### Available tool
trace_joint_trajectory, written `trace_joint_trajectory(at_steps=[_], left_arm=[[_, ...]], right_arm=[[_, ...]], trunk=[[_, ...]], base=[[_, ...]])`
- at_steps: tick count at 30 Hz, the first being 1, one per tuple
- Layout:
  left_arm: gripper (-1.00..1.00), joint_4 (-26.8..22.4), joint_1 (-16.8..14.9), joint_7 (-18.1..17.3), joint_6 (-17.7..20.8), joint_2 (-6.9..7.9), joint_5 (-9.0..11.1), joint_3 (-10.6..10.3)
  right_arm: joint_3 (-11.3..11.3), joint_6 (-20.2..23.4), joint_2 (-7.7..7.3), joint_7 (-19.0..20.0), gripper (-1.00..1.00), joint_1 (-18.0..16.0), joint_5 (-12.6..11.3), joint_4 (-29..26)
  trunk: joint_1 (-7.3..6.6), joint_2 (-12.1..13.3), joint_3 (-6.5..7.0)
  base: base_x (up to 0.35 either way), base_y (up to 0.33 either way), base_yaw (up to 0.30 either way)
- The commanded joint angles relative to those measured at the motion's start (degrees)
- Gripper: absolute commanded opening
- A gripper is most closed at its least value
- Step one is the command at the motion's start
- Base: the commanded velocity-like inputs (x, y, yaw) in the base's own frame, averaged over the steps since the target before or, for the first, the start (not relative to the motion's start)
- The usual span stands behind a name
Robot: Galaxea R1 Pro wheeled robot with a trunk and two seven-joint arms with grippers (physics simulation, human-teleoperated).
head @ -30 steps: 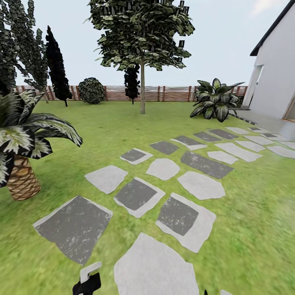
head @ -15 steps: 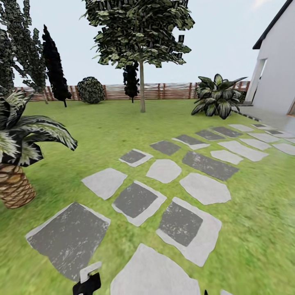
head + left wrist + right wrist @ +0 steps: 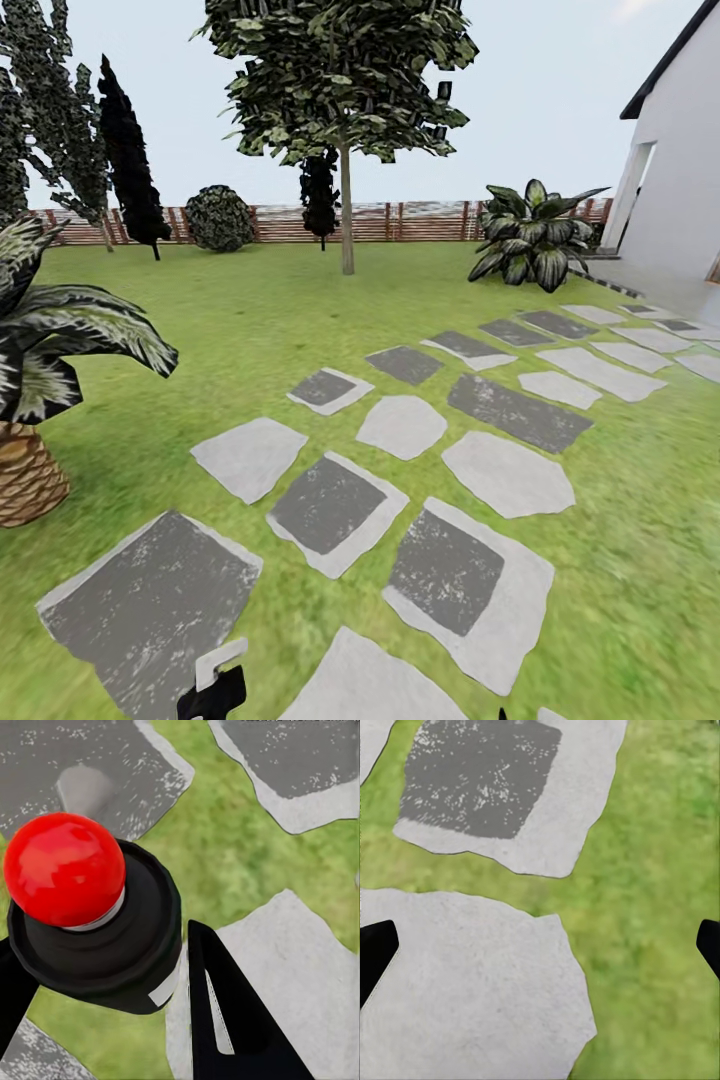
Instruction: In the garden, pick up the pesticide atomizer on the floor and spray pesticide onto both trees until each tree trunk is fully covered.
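In the left wrist view a black round body with a red knob [image 3: 67, 870] sits between my left gripper's [image 3: 105, 997] dark fingers [image 3: 225, 1020], which are closed against it; I take it for the pesticide atomizer. In the head view its pale grey piece [image 3: 217, 664] pokes up above the left gripper [image 3: 212, 694] at the bottom edge. One tree's grey-brown trunk [image 3: 346, 212] rises far ahead on the lawn under a broad crown [image 3: 340, 75]. A second tall leafy tree [image 3: 55, 110] stands far left by the fence. My right gripper [image 3: 540, 949] hangs open over a pale stone.
Grey stepping stones [image 3: 400, 425] run across the grass toward a white house [image 3: 680, 180] at the right. A short palm [image 3: 30, 400] stands close on the left, and a broad-leaved plant [image 3: 530, 240] at the right. Dark conifers [image 3: 130, 170] and a slatted fence [image 3: 420, 222] line the back.
The whole head view has shifted: the stones have slid closer and lower, the palm toward the left edge. Both grippers look unchanged.
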Motion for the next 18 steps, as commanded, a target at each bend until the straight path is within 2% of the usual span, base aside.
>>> trace_joint_trajectory(at_steps=[1,18], left_arm=[[-1.00,0.0,-0.1,0.3,-0.2,0.00,0.3,-0.5],[-1.00,0.0,-0.1,0.3,-0.2,-0.02,0.3,-0.5]], right_arm=[[0.0,-0.2,0.01,-0.2,1.00,0.0,0.0,0.0],[0.0,-0.2,0.01,-0.2,1.00,0.0,0.0,0.0]], trunk=[[0.07,-0.1,-0.12],[0.07,-0.1,-0.12]], base=[[0.333,0.000,0.000],[0.333,0.000,0.000]])
